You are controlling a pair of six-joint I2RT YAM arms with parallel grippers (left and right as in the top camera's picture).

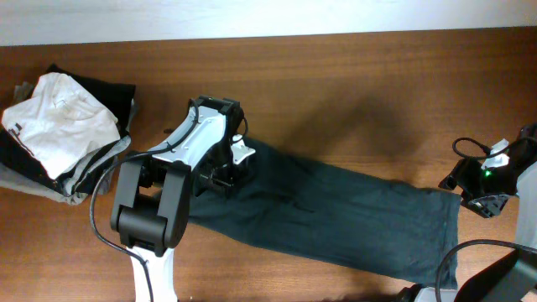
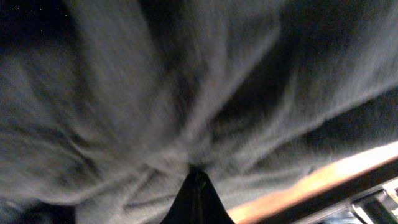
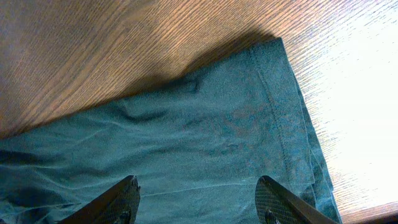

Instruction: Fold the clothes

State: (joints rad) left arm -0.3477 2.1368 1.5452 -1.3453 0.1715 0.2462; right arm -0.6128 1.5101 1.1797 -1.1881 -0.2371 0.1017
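The wooden table is carrying 1 large dark charcoal shirt, which is lying stretched in a long, rumpled band from the middle of the table down toward the near right edge. It is not yet folded. At the far left a pile of other garments is sitting well apart from it, with a white garment on top.

The left arm is bending over the shirt's left end. The left gripper is clenching there, with creases of cloth gathering into its closed tips, so it appears to be pinching the fabric. The right gripper is hanging released above the shirt's right end, its 2 fingers standing wide over the cloth just inside the stitched hem. They are not touching it.

I judge the step in hand to be taking hold of both ends before the first fold. The next move is calling for the left gripper to open while the right gripper stays still. With only 1 end held, the cloth is likely to drag and bunch.
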